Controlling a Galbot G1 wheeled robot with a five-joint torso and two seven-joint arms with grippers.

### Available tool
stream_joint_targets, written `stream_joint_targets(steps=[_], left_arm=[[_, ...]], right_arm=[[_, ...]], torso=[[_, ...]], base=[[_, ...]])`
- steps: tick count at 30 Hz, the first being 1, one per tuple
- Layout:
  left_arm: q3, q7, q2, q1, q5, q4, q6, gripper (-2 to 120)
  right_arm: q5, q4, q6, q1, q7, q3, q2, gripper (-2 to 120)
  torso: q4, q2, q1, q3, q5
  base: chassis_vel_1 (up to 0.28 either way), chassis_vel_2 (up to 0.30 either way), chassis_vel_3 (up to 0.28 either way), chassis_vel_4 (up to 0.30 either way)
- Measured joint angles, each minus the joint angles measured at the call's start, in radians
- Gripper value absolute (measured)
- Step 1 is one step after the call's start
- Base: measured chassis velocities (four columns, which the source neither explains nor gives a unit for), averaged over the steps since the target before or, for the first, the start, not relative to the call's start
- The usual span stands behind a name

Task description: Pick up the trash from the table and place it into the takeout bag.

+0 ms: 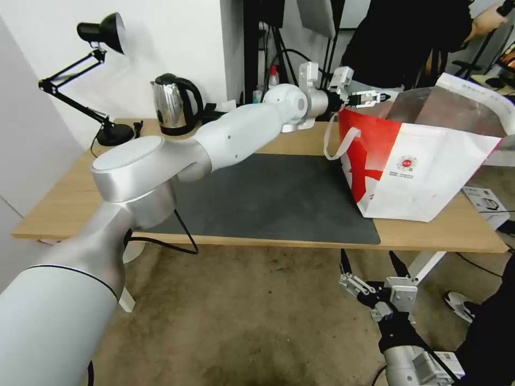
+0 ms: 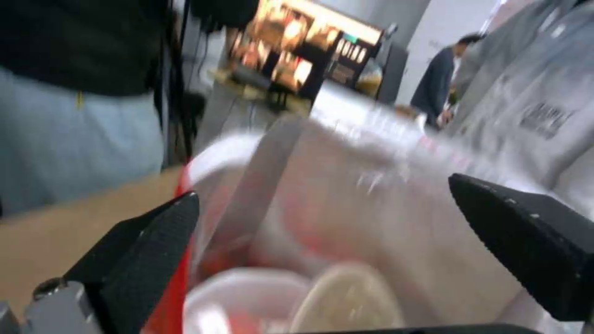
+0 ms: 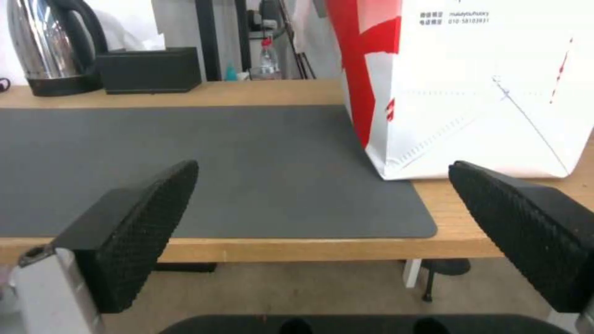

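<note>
Left arm stretched across the tabletop [image 1: 64,201]; left claw [image 1: 370,97] at the mouth of the bag [image 1: 429,177], just over its red side edge. Fingers [image 2: 148,241] apart, nothing between them.

Bag stands on the right part of the tabletop, its near corner on the edge of the grey mat [image 1: 268,198], mouth open, silver lining showing, one white loop handle [image 1: 338,142] hanging down its red side.

Left wrist view, blurred: looking down into the bag, a white bowl [image 2: 248,297] and a beige bowl [image 2: 352,297] lie side by side at the bottom, with something red beside them that cannot be made out.

Right claw [image 1: 373,268] a little above tabletop height, just in front of the front edge, fingers [image 3: 136,227] spread wide, empty, facing the mat and the bag's base.

Kettle [image 1: 173,104] and black tissue box [image 3: 150,69] at the back edge; desk lamp [image 1: 102,32] at the back left corner.
</note>
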Motion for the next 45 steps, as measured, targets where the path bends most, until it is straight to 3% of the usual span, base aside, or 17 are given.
stream_joint_targets(steps=[7, 12, 15, 16, 19, 22, 25, 26, 29, 31, 35, 36, 38, 40, 41, 43, 45], left_arm=[[-0.132, -0.026, 0.045, -0.067, 0.05, -0.063, -0.085, 100], [-0.162, -0.039, 0.17, -0.132, 0.139, -0.1, -0.103, 100], [-0.172, -0.077, 0.287, -0.142, 0.178, -0.205, -0.113, 100], [-0.172, -0.077, 0.287, -0.142, 0.178, -0.205, -0.113, 100], [-0.161, -0.125, 0.412, -0.133, 0.195, -0.343, -0.128, 100], [-0.153, -0.156, 0.468, -0.121, 0.198, -0.407, -0.138, 100], [-0.14, -0.2, 0.598, -0.083, 0.274, -0.541, -0.159, 100], [-0.14, -0.2, 0.598, -0.083, 0.274, -0.541, -0.159, 100], [-0.153, -0.31, 0.818, 0.084, 0.525, -0.768, -0.24, 100], [-0.19, -0.344, 0.857, 0.146, 0.547, -0.826, -0.245, 100], [-0.486, -0.424, 0.988, 0.505, 0.613, -1.046, -0.247, 100], [-0.486, -0.424, 0.988, 0.505, 0.613, -1.046, -0.247, 100], [-0.706, -0.422, 1.04, 0.756, 0.691, -1.141, -0.255, 100], [-0.856, -0.422, 1.065, 0.965, 0.758, -1.2, -0.276, 100], [-0.856, -0.422, 1.065, 0.965, 0.758, -1.2, -0.276, 100], [-0.95, -0.43, 1.048, 1.123, 0.82, -1.248, -0.295, 100], [-1.01, -0.448, 1.003, 1.212, 0.841, -1.298, -0.286, 100]], right_arm=[[0.0, 0.0, 0.0, 0.0, 0.0, 0.0, 0.0, 100], [0.0, 0.0, 0.0, 0.0, 0.0, 0.0, 0.0, 100], [0.0, 0.0, 0.0, 0.0, 0.0, 0.0, 0.0, 100], [0.0, 0.0, 0.0, 0.0, 0.0, 0.0, 0.0, 100], [0.0, 0.0, 0.0, 0.0, 0.0, 0.0, 0.0, 100], [0.0, 0.0, 0.0, 0.0, 0.0, 0.0, 0.0, 100], [0.0, 0.0, 0.0, 0.0, 0.0, 0.0, 0.0, 100], [0.0, 0.0, 0.0, 0.0, 0.0, 0.0, 0.0, 100], [0.0, 0.0, 0.0, 0.0, 0.0, 0.0, 0.0, 100], [0.0, 0.0, 0.0, 0.0, 0.0, 0.0, 0.0, 100], [0.0, 0.0, 0.0, 0.0, 0.0, 0.0, 0.0, 100], [0.0, 0.0, 0.0, 0.0, 0.0, 0.0, 0.0, 100], [0.0, 0.0, 0.0, 0.0, 0.0, 0.0, 0.0, 100], [0.0, 0.0, 0.0, 0.0, 0.0, 0.0, 0.0, 100], [0.0, 0.0, 0.0, 0.0, 0.0, 0.0, 0.0, 100], [0.0, 0.0, 0.0, 0.0, 0.0, 0.0, 0.0, 100], [0.0, 0.0, 0.0, 0.0, 0.0, 0.0, 0.0, 100]], torso=[[-0.0005, 0.0, 0.0, 0.0, 0.0001], [0.0005, 0.0, 0.0, 0.0, -0.0005], [0.0006, 0.0, 0.0, 0.0, -0.0007], [0.0006, 0.0, 0.0, 0.0, -0.0007], [0.0003, 0.0, 0.0, 0.0, -0.0004], [0.0002, 0.0, 0.0, 0.0, -0.0007], [-0.0007, 0.0, 0.0, 0.0, 0.0002], [-0.0007, 0.0, 0.0, 0.0, 0.0002], [0.0007, 0.0, 0.0, 0.0, -0.0014], [0.0008, 0.0, 0.0, 0.0, -0.0013], [-0.0004, 0.0, 0.0, 0.0, -0.0004], [-0.0004, 0.0, 0.0, 0.0, -0.0004], [0.0004, 0.0, 0.0, 0.0, 0.0], [0.0012, 0.0, 0.0, 0.0, -0.0009], [0.0012, 0.0, 0.0, 0.0, -0.0009], [0.0009, 0.0, 0.0, 0.0, 0.0005], [-0.001, 0.0, 0.0, 0.0, -0.0007]], base=[[0.0, 0.0, 0.0, 0.0], [0.0, 0.0, 0.0, 0.0], [0.0, 0.0, 0.0, 0.0], [0.0, 0.0, 0.0, 0.0], [0.0, 0.0, 0.0, 0.0], [0.0, 0.0, 0.0, 0.0], [0.0, 0.0, 0.0, 0.0], [0.0, 0.0, 0.0, 0.0], [0.0, 0.0, 0.0, 0.0], [0.0, 0.0, 0.0, 0.0], [0.0, 0.0, 0.0, 0.0], [0.0, 0.0, 0.0, 0.0], [0.0, 0.0, 0.0, 0.0], [0.0, 0.0, 0.0, 0.0], [0.0, 0.0, 0.0, 0.0], [0.0, 0.0, 0.0, 0.0], [0.0, 0.0, 0.0, 0.0]])
